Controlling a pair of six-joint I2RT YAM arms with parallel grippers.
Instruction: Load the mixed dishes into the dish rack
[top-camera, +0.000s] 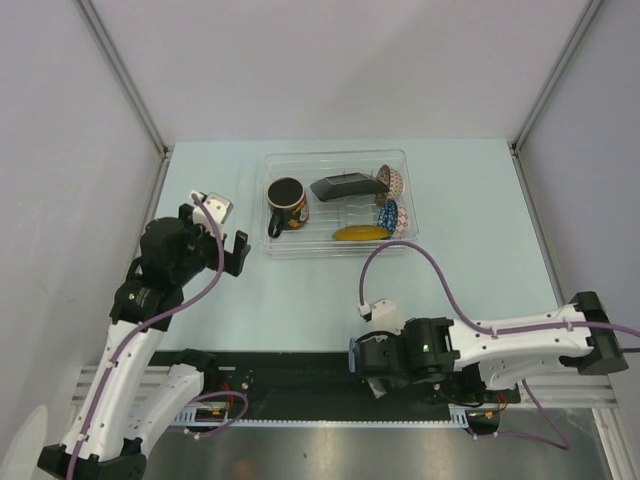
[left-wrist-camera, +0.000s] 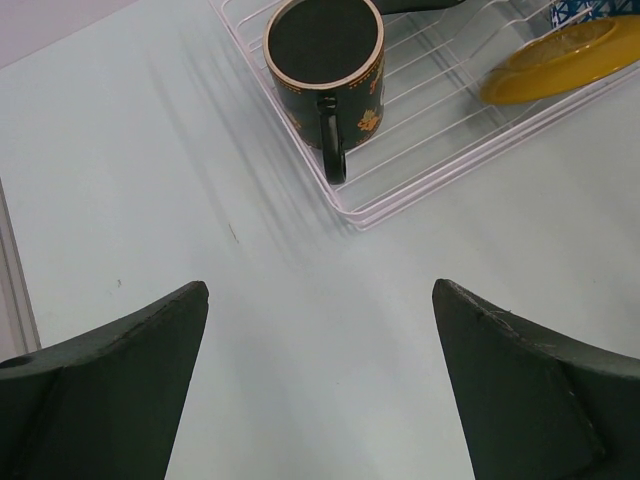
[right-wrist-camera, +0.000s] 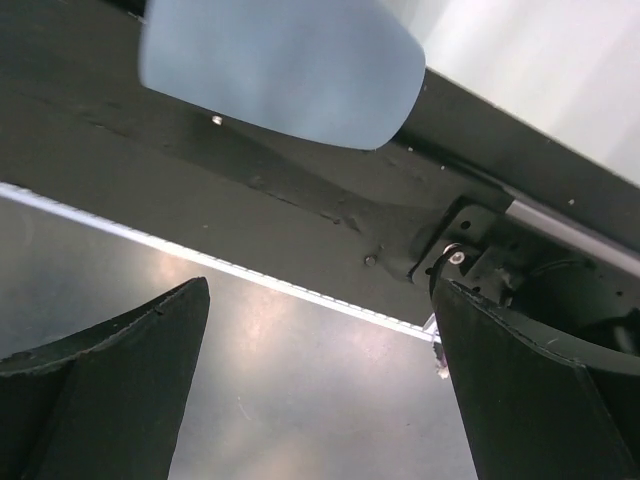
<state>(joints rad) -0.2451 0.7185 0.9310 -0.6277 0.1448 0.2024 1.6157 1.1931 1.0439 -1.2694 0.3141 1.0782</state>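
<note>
The clear dish rack (top-camera: 283, 245) stands at the back middle of the table. In it are the dark mug (top-camera: 287, 203), the black square plate (top-camera: 345, 186), the cream-pink bowl (top-camera: 392, 180), the blue bowl (top-camera: 390, 214) and the yellow saucer (top-camera: 361, 233). The light-blue cup is partly in view by my right gripper, at the table's front edge. My left gripper (top-camera: 228, 240) is open and empty, over bare table left of the rack. Its wrist view (left-wrist-camera: 320, 290) shows the mug (left-wrist-camera: 325, 60), the rack's corner (left-wrist-camera: 372, 212) and the saucer (left-wrist-camera: 560, 60) ahead. My right gripper (top-camera: 366, 370) is open and empty, low by the arm bases.
The right wrist view, with the gripper (right-wrist-camera: 320, 285) in it, shows the black base rail (right-wrist-camera: 300, 190), a grey metal floor (right-wrist-camera: 300, 400) and part of the light-blue cup. Grey walls enclose the table on three sides.
</note>
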